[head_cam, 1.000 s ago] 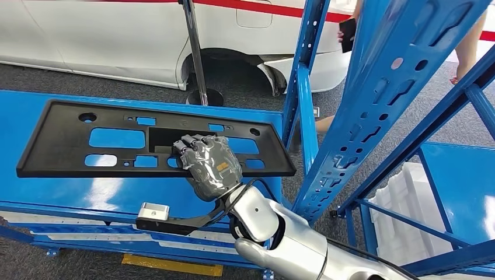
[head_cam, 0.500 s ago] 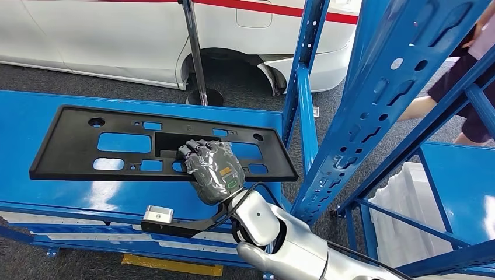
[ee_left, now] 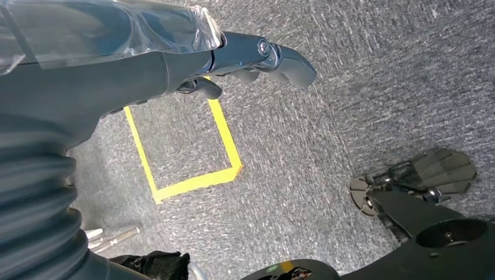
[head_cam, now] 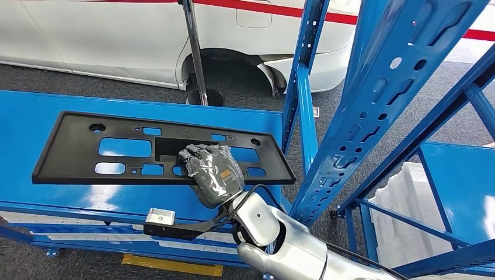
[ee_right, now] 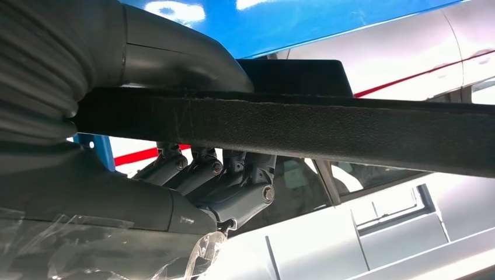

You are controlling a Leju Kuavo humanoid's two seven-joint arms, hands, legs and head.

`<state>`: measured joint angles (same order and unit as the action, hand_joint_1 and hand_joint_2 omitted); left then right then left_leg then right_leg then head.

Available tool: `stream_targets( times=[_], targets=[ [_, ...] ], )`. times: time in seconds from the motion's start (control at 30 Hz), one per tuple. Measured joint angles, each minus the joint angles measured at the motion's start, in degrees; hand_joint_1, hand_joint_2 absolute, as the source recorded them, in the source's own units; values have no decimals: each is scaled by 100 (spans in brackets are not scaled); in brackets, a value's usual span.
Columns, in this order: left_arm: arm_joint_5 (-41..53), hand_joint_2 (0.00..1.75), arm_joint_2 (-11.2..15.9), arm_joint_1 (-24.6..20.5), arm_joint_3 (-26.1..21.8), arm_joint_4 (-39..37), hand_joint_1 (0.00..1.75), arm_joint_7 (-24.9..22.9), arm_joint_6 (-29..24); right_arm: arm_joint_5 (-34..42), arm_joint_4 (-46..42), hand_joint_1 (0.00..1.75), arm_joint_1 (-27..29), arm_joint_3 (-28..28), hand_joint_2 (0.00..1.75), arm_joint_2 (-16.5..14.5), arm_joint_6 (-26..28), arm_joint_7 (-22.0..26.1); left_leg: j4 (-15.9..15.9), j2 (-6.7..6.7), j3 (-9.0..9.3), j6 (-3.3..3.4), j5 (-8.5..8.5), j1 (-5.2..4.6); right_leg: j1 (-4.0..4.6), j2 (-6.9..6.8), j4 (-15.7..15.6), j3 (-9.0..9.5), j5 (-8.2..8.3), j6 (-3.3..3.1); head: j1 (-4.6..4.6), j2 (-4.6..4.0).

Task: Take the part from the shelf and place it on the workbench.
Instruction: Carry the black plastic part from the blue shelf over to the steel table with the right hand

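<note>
One hand is doing all the work: the right hand (head_cam: 213, 174) has its fingers hooked over the near long edge of the black plate (head_cam: 76, 146), through one of the cut-outs, with the thumb underneath, so the plate is pinched at its rim. From the right wrist you can see the fingers (ee_right: 233, 175) curled tight against one face of the dark edge. The plate reaches out flat to the left of the hand, over the blue desk (head_cam: 35, 111); whether it is resting there or just above, I cannot tell. It looks like thin, stiff moulded plastic, light but long, so held this far toward one end it will likely want to droop and twist at the far end. A grip nearer the middle would balance better. The left hand (ee_left: 245, 58) hangs over the grey floor (ee_left: 350, 87), fingers loosely curled, holding nothing.
</note>
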<state>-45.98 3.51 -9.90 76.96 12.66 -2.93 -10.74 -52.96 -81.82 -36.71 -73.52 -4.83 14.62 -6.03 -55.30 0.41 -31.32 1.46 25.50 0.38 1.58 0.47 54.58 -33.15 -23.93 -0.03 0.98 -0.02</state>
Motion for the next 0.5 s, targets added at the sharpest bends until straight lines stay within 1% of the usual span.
stream_targets(
  times=[0.5],
  targets=[
    [77,175,-24,4,-7,0,0,-1,-4,10,1,175,54,16,175,8,-78,-195,0,0,0,0,0,0,0,1,0,-1,0,0,0,1]
  ],
)
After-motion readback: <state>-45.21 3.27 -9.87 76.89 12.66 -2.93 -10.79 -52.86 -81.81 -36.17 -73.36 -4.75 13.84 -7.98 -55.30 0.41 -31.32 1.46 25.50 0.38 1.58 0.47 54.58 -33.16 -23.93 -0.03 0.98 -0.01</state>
